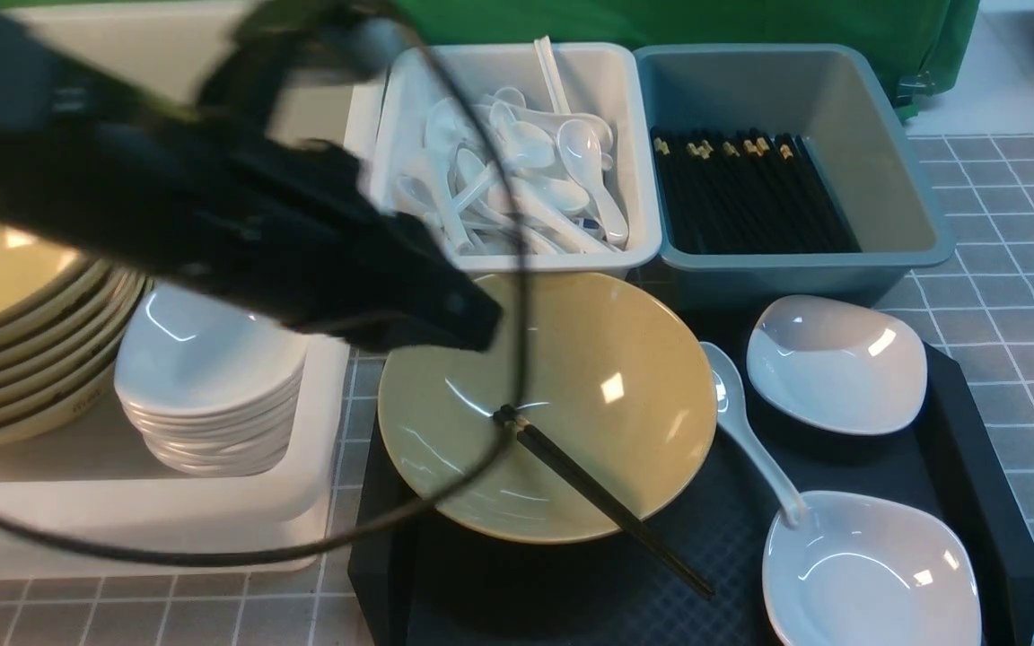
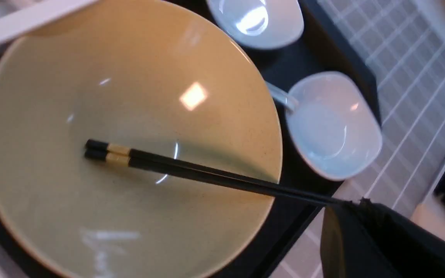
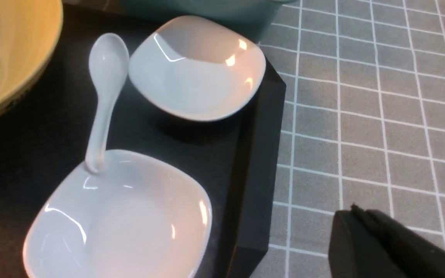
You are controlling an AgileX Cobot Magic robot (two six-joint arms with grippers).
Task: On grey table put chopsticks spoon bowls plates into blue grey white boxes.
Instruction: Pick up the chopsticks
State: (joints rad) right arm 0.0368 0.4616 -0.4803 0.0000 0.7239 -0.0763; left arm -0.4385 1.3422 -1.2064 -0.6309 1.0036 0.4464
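Observation:
A yellow bowl (image 1: 589, 377) sits on the black tray with a pair of chopsticks (image 1: 602, 498) lying in it, thin ends over its near rim. A white spoon (image 1: 741, 422) lies beside it, its handle on the near plate (image 1: 871, 574); a second plate (image 1: 836, 363) lies behind. My left gripper (image 1: 479, 327) hovers blurred above the bowl's far left rim. In the left wrist view it (image 2: 348, 204) is shut and empty over the chopsticks' (image 2: 191, 172) thin ends. My right gripper (image 3: 353, 211) is shut and empty above the grey table (image 3: 361, 116), right of the tray.
The big white tub (image 1: 122, 502) at the left holds stacked yellow bowls (image 1: 23, 359) and stacked plates (image 1: 212, 386). The small white bin (image 1: 607, 67) holds spoons; the blue-grey bin (image 1: 876, 161) holds chopsticks. A cable loops over the bowl. The black tray (image 1: 975, 449) has raised edges.

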